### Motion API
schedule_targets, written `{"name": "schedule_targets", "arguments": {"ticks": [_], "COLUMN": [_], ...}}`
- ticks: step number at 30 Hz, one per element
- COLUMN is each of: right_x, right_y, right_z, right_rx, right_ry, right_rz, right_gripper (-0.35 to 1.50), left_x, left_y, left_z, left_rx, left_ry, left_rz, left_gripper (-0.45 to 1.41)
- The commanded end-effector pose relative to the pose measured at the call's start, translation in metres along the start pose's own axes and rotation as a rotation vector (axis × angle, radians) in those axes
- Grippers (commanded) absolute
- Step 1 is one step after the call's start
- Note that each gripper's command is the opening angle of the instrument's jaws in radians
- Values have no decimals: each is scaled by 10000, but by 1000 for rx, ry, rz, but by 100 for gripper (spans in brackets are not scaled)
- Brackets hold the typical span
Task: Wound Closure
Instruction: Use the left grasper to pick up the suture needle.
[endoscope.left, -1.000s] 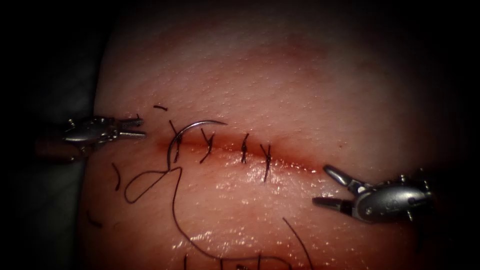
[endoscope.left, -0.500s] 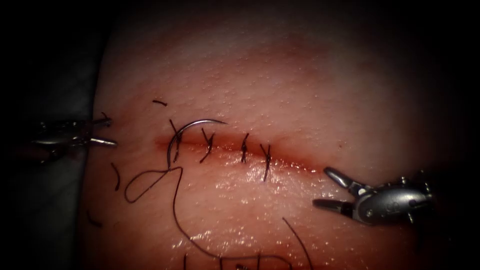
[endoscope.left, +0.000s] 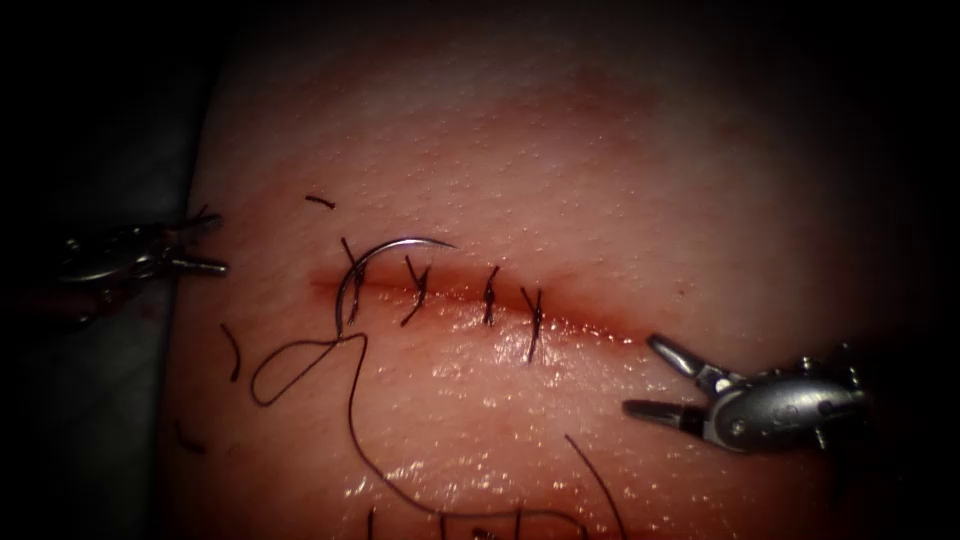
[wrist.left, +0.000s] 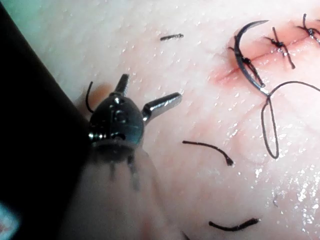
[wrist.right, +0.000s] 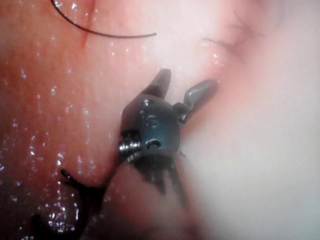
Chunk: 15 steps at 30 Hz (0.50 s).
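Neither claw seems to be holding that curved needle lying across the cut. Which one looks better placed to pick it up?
Probably the left claw: it is open, empty, and nearer the needle at the cut's left end. The right claw, also open and empty, sits farther off.

The tissue (endoscope.left: 600, 160) carries everything here. On it lie the needle (endoscope.left: 375, 262), curving across the cut's left end, its thread (endoscope.left: 350, 420) looping toward the tissue's near edge, and short cut ends of thread (endoscope.left: 232, 352) near the left edge.
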Motion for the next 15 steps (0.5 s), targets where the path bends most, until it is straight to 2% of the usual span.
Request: {"name": "schedule_targets", "arguments": {"ticks": [1, 2, 3, 5, 7, 9, 11, 12, 13, 15], "right_x": [5, 8, 16, 24, 36, 46, 49, 50, 51, 51], "right_y": [9, 15, 35, 52, 79, 101, 109, 111, 112, 110], "right_z": [12, 15, 26, 37, 54, 66, 68, 68, 68, 68], "right_rx": [32, 40, 98, 194, 259, 270, 234, 215, 205, 202], "right_ry": [-15, -11, -27, -35, -8, 27, 24, 26, 20, 18], "right_rz": [12, 18, 37, 50, 72, 90, 102, 93, 94, 93], "right_gripper": [49, 6, -35, -35, -35, -35, 29, 47, 57, 62], "left_x": [9, 15, 29, 39, 51, 59, 62, 62, 63, 63], "left_y": [5, 6, 6, 6, 6, 12, 15, 17, 19, 23], "left_z": [20, 26, 43, 59, 85, 106, 119, 123, 128, 138], "left_rx": [-24, -28, -31, -43, -52, -70, -73, -75, -80, -102], "left_ry": [30, 32, 39, 50, 67, 89, 89, 87, 76, 31], "left_rz": [43, 48, 60, 53, 54, 57, 83, 89, 89, 88], "left_gripper": [9, 4, 4, 5, 20, 24, 26, 31, 34, 44]}}
